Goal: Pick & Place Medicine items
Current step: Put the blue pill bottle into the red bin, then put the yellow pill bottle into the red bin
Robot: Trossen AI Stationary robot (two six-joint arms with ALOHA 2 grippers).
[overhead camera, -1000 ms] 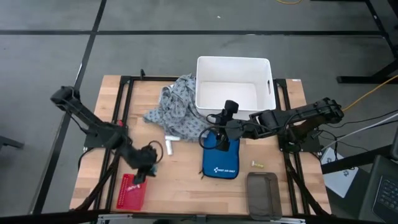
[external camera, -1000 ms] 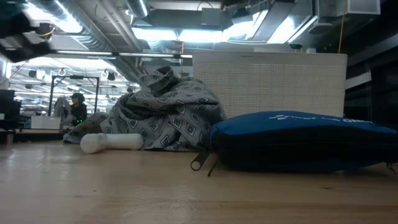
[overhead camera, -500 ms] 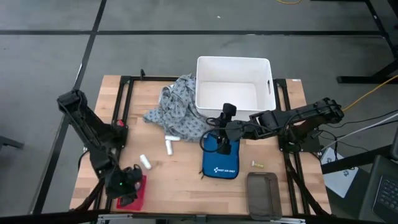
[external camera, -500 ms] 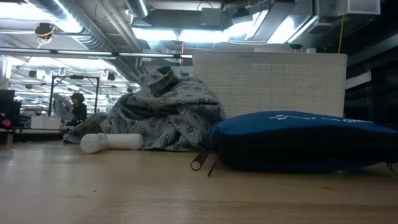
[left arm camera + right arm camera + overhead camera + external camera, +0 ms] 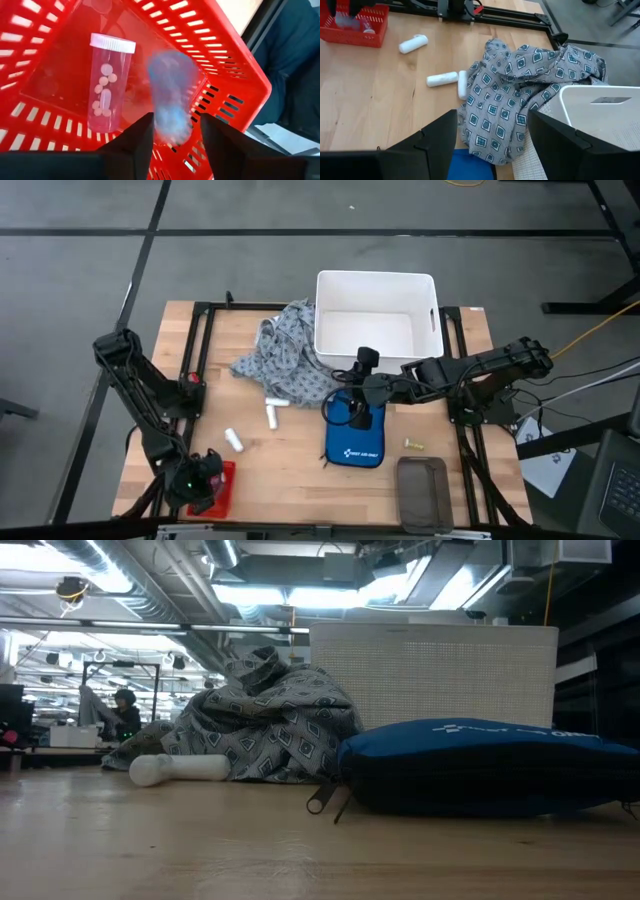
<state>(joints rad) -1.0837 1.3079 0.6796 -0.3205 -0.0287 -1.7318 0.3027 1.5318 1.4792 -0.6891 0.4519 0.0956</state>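
The left gripper (image 5: 203,483) hangs over the red basket (image 5: 222,490) at the near left corner of the tabletop (image 5: 290,460), its jaws parted with a gap between the fingers (image 5: 131,145). Just beyond the fingertips, in the left wrist view, a pale blue-white object (image 5: 171,97) shows as a blur over the basket floor, apart from both fingers; what it is cannot be told. Beside it a clear pill vial (image 5: 106,82) with a white cap lies on its side in the basket, its long axis roughly parallel to the blurred object, cap pointing away from the camera. Farther in, one white roll (image 5: 233,440) lies alone on the bare wood, angled diagonally. Beyond it two more white rolls (image 5: 271,413) sit at the edge of the grey patterned cloth (image 5: 285,355), meeting at a right angle, one running along the cloth's hem and one pointing away from it. To their right lies a blue first-aid pouch (image 5: 357,440), and the right gripper (image 5: 355,412) hovers over its far end with jaws spread wide and nothing between them. A small yellowish bit (image 5: 413,444) rests on the wood right of the pouch. At the far edge stands the white bin (image 5: 377,285).
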